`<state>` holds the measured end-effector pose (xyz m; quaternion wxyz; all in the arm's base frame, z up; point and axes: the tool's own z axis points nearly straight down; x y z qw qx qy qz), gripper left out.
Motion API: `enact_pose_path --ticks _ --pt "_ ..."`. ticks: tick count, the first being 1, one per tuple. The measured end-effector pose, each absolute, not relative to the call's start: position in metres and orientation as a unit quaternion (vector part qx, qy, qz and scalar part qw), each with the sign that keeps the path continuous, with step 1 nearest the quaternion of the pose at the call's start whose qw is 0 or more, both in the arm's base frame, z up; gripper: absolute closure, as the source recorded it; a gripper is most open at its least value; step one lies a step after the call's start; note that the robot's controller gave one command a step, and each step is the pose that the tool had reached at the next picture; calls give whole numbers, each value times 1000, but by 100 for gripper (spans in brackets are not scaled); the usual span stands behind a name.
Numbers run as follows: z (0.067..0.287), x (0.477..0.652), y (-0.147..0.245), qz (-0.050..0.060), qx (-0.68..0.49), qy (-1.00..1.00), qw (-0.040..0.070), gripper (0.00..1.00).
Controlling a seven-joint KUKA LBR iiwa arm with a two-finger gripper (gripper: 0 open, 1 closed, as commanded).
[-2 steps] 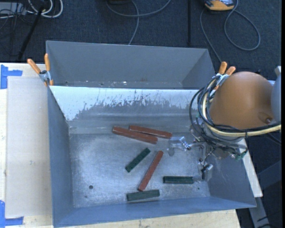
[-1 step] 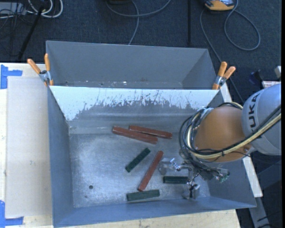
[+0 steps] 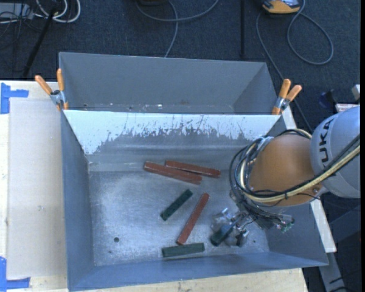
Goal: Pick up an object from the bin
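A dark green flat rectangular bar (image 3: 183, 250) lies along the front wall of the grey metal bin (image 3: 79, 224). Just right of its end, the gripper (image 3: 229, 231) hangs low near the front right corner; I cannot tell whether its jaws are spread or pressed together. Just left of the gripper slants a long red-brown bar (image 3: 192, 218). Farther back lie a second dark green bar (image 3: 176, 204) and a pair of red-brown bars (image 3: 172, 172).

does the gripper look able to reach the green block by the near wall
Probably yes: the gripper sits just right of that green block, bare floor between them, nothing on top of it.

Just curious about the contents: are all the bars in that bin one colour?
No: reddish-brown flat bars lie beside dark green flat bars.
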<state>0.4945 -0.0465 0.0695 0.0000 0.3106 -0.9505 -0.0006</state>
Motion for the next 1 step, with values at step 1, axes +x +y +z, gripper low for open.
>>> enact_pose_path --ticks 1 --pt "249 606 -34 2 332 -943 -6 100"
